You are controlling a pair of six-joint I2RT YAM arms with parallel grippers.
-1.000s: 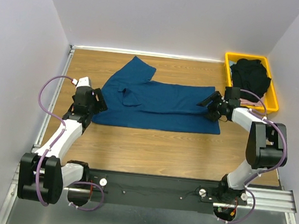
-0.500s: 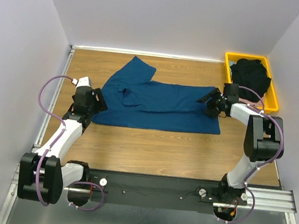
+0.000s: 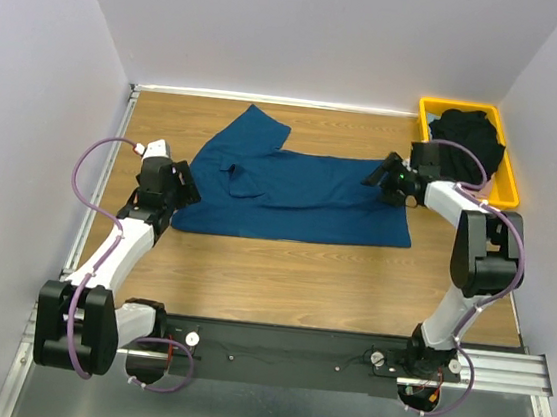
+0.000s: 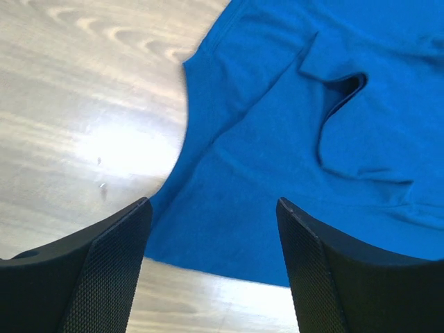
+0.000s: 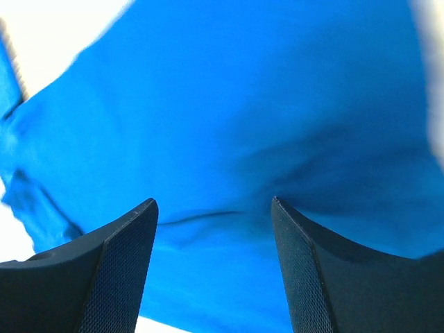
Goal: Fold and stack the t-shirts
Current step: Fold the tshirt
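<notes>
Left claw [image 3: 182,193] and right claw [image 3: 379,176], both spread, sit at opposite ends of a blue shirt [image 3: 300,196] lying on a wooden surface [image 3: 301,272].
The left claw's jaws stand apart over the shirt's edge, with cloth below and ahead of it and bare wood to its left. The right claw's jaws stand apart over the other end, blue cloth filling the gap. Neither pinches anything. Just behind the right claw, a black shirt [image 3: 468,138] lies heaped in a yellow tray [image 3: 459,104].
</notes>
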